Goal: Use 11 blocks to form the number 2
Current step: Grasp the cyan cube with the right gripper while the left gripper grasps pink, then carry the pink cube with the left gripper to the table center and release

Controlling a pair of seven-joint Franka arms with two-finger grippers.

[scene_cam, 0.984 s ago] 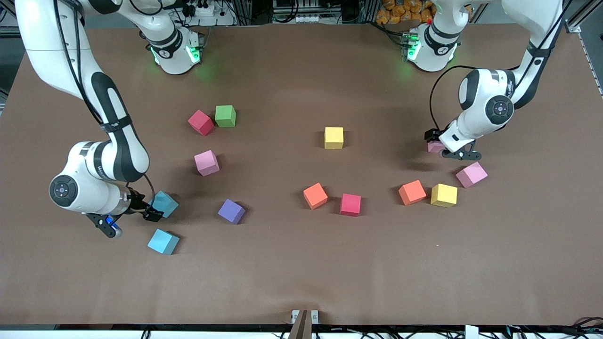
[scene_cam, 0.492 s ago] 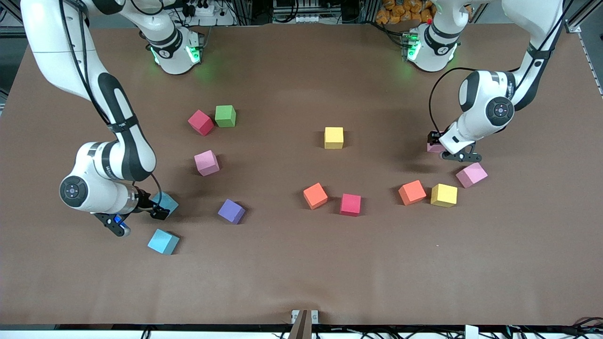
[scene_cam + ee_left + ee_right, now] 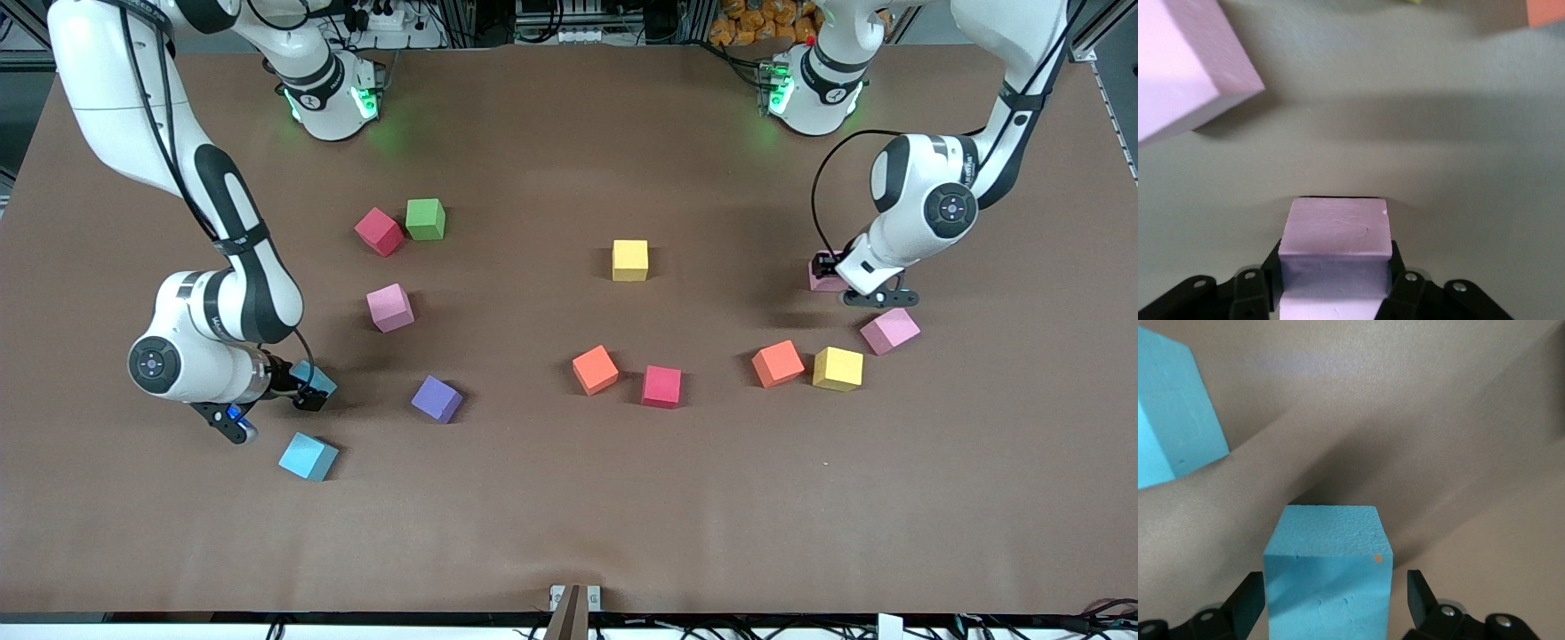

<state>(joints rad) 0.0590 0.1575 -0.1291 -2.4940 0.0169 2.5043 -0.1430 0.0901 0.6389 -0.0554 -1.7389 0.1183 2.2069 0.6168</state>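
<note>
So far no part of the number 2 exists: every block lies loose and scattered on the surface [image 3: 569,533], none adjoining in rows.

The left end effector [image 3: 1335,293] is pressed onto a pale pink block [image 3: 1336,235] at the left arm's end of the surface, fingers [image 3: 1403,288] against both its sides, the block resting on the surface. Another pink block [image 3: 889,330] lies just beside it, nearer the front camera.

The right end effector [image 3: 1335,603] straddles a cyan block [image 3: 1328,577] at the right arm's end; its fingers [image 3: 1419,597] stand apart from the block with gaps showing, so nothing is gripped there yet. A second cyan block [image 3: 308,456] sits nearer the camera.

Yellow [image 3: 629,260], orange [image 3: 595,370] and purple [image 3: 436,398] blocks are untouched. All eleven placements look still to be done, I judge.
</note>
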